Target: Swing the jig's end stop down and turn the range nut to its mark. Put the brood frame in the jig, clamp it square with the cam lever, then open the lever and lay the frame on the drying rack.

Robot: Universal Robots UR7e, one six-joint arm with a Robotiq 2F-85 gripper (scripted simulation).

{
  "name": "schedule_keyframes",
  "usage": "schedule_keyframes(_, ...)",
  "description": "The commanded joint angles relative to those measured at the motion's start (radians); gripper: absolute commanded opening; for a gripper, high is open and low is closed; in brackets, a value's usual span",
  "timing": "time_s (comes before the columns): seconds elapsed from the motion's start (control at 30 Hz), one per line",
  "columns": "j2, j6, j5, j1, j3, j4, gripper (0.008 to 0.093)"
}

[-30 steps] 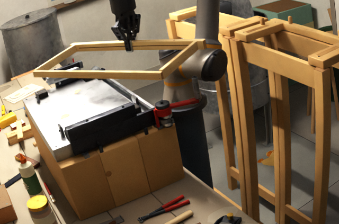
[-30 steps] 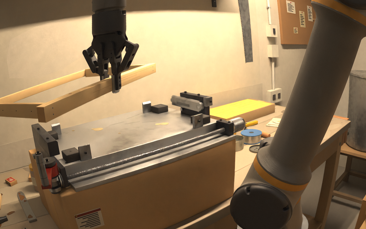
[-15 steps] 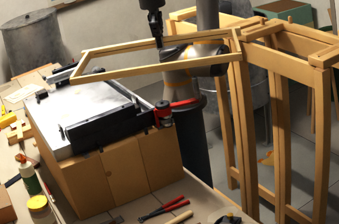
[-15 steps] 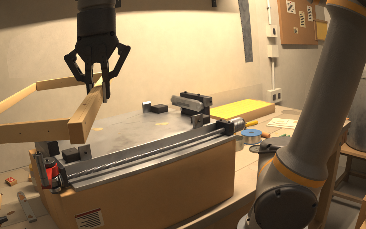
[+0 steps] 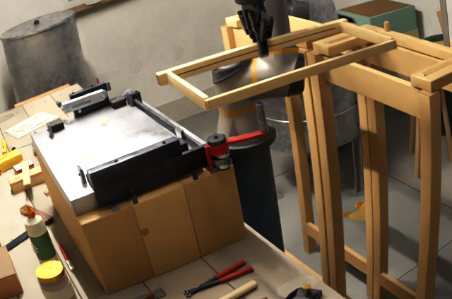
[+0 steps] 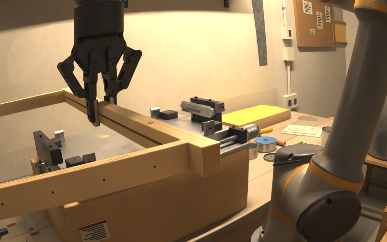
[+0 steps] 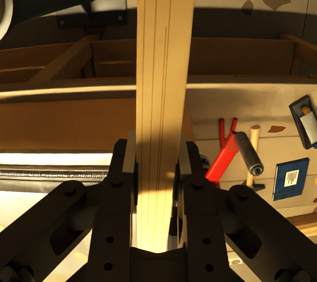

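My gripper (image 5: 263, 49) (image 6: 101, 110) (image 7: 156, 154) hangs high between the jig and the drying rack, clamped on the top bar of the brood frame (image 5: 270, 65) (image 6: 104, 150) (image 7: 164, 83). The wooden frame lies flat in the air. Its right end reaches over the near corner of the drying rack (image 5: 383, 80). Its left end sticks out toward the jig (image 5: 124, 142) (image 6: 147, 135). The jig's steel plate is empty. Its red cam lever (image 5: 233, 142) (image 7: 221, 157) points away from the jig toward the arm's column. The end stop (image 5: 85, 100) (image 6: 199, 108) lies down at the jig's far end.
Behind stand the arm's column (image 5: 252, 164), a steel drum (image 5: 43, 51) and a round tank. The jig sits on a cardboard-coloured box (image 5: 157, 226). Pliers (image 5: 219, 277), a glue bottle (image 5: 38, 233), wood scraps and small tools lie on the bench around it.
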Motion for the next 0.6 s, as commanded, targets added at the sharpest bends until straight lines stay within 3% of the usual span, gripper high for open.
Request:
schedule_keyframes(0.0,0.000,-0.012,0.000,0.018,-0.002,-0.002,0.0080)
schedule_keyframes(0.57,0.020,-0.231,0.000,0.353,-0.015,-0.009,0.0080)
